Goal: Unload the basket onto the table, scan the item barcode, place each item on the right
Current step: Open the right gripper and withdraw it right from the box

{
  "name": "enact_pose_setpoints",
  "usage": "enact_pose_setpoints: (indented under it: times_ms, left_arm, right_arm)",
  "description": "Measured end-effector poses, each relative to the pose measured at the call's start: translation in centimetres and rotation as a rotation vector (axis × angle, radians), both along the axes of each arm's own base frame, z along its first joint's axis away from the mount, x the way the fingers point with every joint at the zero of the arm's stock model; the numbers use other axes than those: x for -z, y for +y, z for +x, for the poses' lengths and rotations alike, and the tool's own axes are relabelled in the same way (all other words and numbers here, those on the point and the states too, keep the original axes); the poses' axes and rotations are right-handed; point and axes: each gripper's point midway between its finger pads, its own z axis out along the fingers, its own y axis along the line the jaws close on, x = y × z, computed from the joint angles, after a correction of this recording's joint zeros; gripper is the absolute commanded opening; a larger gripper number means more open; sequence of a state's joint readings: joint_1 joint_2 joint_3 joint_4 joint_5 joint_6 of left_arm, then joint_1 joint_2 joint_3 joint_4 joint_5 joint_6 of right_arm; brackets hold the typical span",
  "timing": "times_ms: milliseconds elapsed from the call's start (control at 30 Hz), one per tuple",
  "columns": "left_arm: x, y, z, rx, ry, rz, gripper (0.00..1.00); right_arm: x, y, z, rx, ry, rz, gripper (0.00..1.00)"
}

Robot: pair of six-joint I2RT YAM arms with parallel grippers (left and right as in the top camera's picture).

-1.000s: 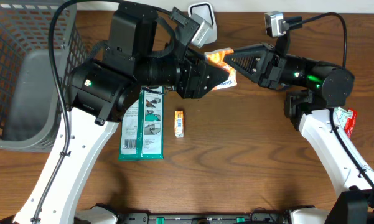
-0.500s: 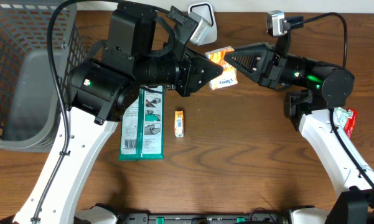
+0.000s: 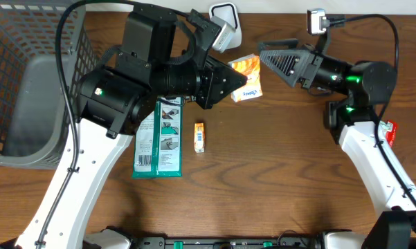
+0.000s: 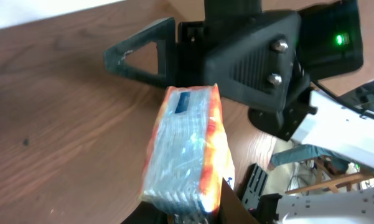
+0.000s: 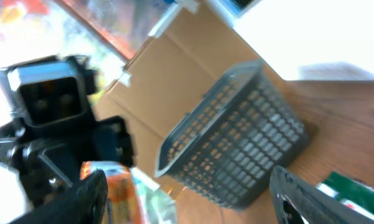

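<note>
The item is an orange and clear tissue pack, held above the table at the back middle. My left gripper is shut on its left end. In the left wrist view the pack sticks out from between the jaws at the bottom edge, a blue label on its far end. No barcode shows. My right gripper stands open just right of the pack, apart from it. In the right wrist view its dark fingers spread wide, and the pack lies near the left one.
A grey mesh basket fills the left side. A green flat package and a small orange tube lie on the wood under the left arm. A white-grey device stands at the back edge. A red packet lies at the right.
My right gripper has let go of the pack, opened wide and drawn back to the right. My left gripper has closed on the pack and now holds it alone.
</note>
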State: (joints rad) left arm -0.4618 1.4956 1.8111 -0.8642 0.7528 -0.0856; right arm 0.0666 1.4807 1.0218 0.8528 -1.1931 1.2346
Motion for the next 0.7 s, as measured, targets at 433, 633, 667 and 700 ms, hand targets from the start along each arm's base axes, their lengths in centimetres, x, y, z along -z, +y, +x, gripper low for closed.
enact_pose_setpoints:
  times_ms: [433,633,667,700]
  left_arm:
    - [3.9,3.9,1.9,-0.28,0.138,0.217,0.07]
    - [3.2,4.8,3.5,-0.341,0.165,0.318,0.07]
    - [3.2,4.7,3.8,-0.34,0.164,0.325,0.07]
    - [3.4,4.5,4.2,-0.328,0.163,0.334,0.07]
  right_arm:
    - [14.4,-0.4,-0.3,0.072,0.504,-0.279,0.73]
    - [20.0,0.4,-1.9,0.162,0.55,-0.546,0.74]
    - [20.4,0.7,-2.0,0.164,0.527,-0.581,0.73]
    - [20.7,1.2,-2.2,0.16,0.501,-0.61,0.71]
